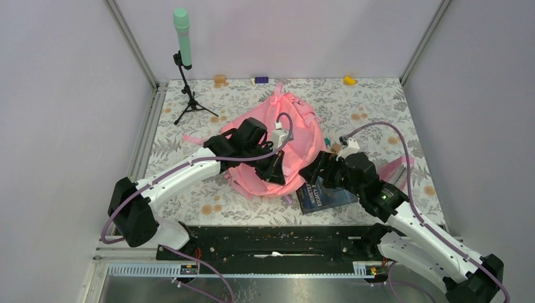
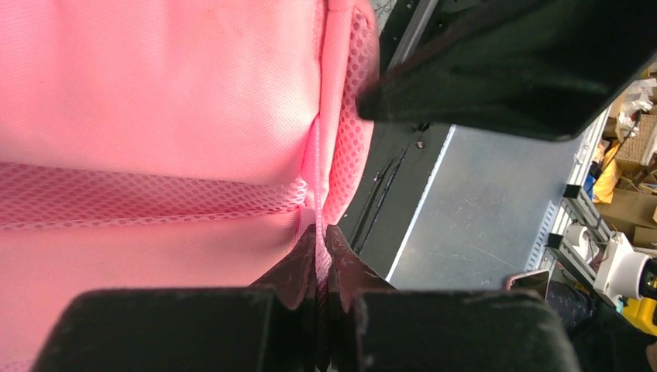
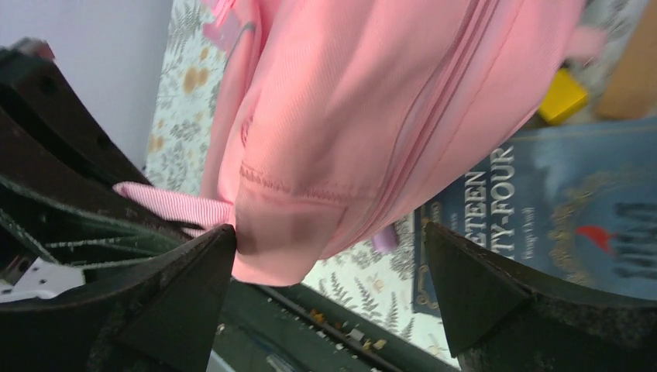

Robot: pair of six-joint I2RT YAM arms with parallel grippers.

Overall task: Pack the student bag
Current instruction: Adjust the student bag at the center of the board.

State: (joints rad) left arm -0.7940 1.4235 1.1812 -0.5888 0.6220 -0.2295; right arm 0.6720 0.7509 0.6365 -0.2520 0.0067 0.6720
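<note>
Lying at the middle of the flower-patterned table, the student bag was recorded from overhead with its long axis running far to near. Its carry loop was pointed at the back wall and its opposite end was turned toward the arm bases. The near edge was pinched by the left gripper, whose jaws were closed on a pink seam beside mesh fabric, a detail given by the left wrist view alone. The right gripper was shown with jaws spread wide and a lower corner of the bag between them. A dark blue book was seen just beside that corner. Only in the right wrist view could the cover letters "TEEN" and "TY-FOUR" be read. A green-topped stand, an orange block, a purple block and a yellow block were visible along the far edge in the overhead view.
</note>
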